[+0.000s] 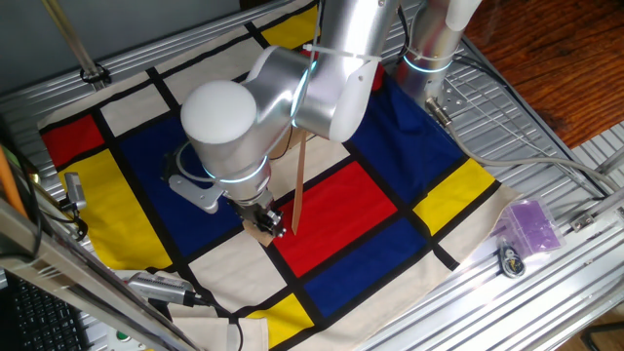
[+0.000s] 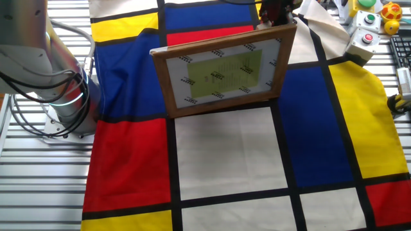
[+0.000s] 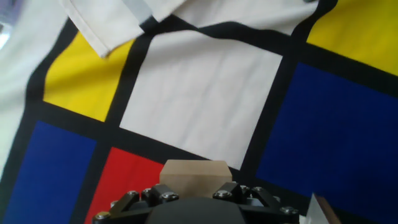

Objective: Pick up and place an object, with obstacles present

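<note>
Gripper point(image 1: 265, 224) low over the checked cloth point(image 1: 390, 185), fingers closed on the small tan block point(image 3: 194, 177), framed wooden panel point(image 2: 225, 70) upright just beside it

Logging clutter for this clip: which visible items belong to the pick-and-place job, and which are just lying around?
Part of the job:
- small tan block, at the gripper
- framed wooden panel, standing upright as the obstacle

Just lying about:
- purple bag at the table edge
- red button box
- yellow ball

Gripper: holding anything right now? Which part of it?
Looks like the gripper holds the small tan block by its near edge; the contact itself is hidden.
</note>
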You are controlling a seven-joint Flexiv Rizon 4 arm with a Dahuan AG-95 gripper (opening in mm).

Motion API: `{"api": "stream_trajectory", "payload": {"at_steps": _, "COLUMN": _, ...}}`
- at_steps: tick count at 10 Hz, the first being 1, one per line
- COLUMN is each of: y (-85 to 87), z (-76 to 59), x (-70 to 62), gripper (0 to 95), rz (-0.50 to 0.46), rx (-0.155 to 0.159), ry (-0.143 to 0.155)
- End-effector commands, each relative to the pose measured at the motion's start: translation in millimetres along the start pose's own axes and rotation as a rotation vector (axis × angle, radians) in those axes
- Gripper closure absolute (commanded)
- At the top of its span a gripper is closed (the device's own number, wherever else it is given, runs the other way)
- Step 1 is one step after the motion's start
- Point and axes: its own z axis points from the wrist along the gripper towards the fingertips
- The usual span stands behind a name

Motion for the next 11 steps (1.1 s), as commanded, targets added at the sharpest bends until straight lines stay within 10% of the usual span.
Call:
{"api": "stream_trajectory", "payload": {"at_steps": 1, "y": -0.5, "z": 2.0, "x": 0.1, "gripper": 95.0, "rz": -0.005, "rx": 0.004, "ry": 0.003}}
{"api": "stream_trajectory", "payload": {"at_steps": 11, "y": -0.1, "z": 4.4, "x": 0.3, "gripper": 95.0, "rz": -0.008, "rx": -0.006, "ry": 0.009}}
